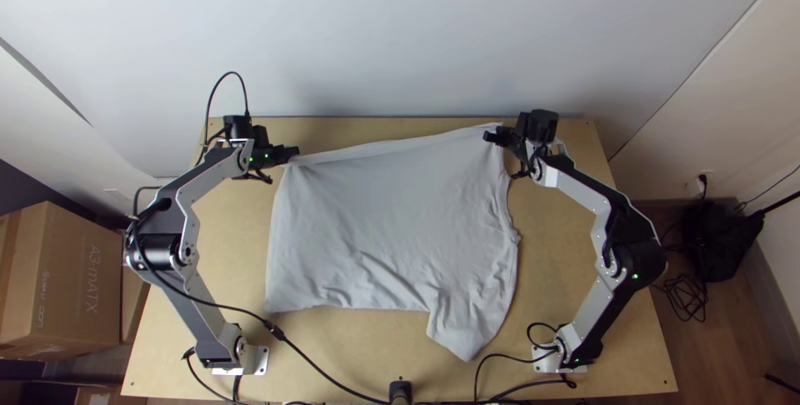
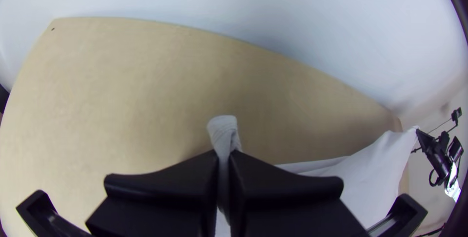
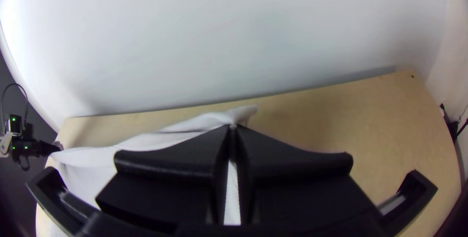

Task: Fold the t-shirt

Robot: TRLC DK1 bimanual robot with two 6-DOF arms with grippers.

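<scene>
In the top view, at ten o'clock on the shirt, my left gripper (image 1: 294, 153) pinches its far corner; the pale t-shirt (image 1: 392, 222) lies spread, lightly rumpled, across the table (image 1: 229, 242), one flap towards five; between one and two, my right gripper (image 1: 490, 137) clamps the other far corner

A light wooden table (image 1: 358, 338) carries a wrinkled grey t-shirt (image 1: 392, 222) across its middle.
</scene>
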